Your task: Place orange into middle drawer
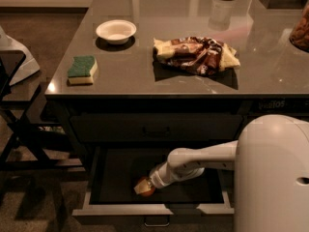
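Observation:
The middle drawer (116, 210) is pulled open below the counter, with a dark flat inside and a paler grey front rim. My white arm reaches down into it from the right. My gripper (144, 187) is low inside the drawer, left of centre, and is shut on the orange (147, 191). The orange is at or just above the drawer floor; a pale finger covers part of it.
On the counter (145, 81) lie a white bowl (116, 31), a green-topped yellow sponge (81, 70) and a crumpled brown-and-yellow snack bag (195, 54). A closed drawer front (157, 128) sits above the open one. A dark folding chair (19, 129) stands at the left.

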`<state>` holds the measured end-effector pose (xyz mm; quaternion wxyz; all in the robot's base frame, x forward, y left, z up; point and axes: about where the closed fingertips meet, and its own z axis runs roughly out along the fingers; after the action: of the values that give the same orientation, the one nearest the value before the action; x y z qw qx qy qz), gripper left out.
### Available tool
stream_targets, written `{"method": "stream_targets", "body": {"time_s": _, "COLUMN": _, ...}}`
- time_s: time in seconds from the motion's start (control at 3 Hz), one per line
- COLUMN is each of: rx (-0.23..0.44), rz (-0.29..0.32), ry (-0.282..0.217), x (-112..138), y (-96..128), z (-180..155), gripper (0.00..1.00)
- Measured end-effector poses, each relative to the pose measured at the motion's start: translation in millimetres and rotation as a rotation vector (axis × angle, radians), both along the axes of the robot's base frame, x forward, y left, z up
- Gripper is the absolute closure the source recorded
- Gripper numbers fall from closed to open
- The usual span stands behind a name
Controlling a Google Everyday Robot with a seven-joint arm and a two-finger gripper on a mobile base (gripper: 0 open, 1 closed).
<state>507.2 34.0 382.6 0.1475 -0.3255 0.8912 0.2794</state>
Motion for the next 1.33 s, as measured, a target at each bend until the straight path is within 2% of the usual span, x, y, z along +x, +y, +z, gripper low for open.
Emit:
{"method": "stream_targets", "body": {"time_s": 0.33, "rx": 0.001, "rz": -0.012, "ry": 0.009, "x": -1.7, "y": 0.9, "z": -6.8, "gripper": 1.00}}
{"method": "stream_targets", "body": {"time_s": 0.67, "rx": 0.001, "rz": -0.012, "ry": 0.009, "x": -1.7, "y": 0.9, "z": -6.8, "gripper": 0.81}}
{"method": "stream_targets", "body": {"time_s": 1.33, "rx": 0.001, "rz": -0.012, "ry": 0.009, "x": -1.8, "y": 1.0, "z": -6.8, "gripper": 0.34}}
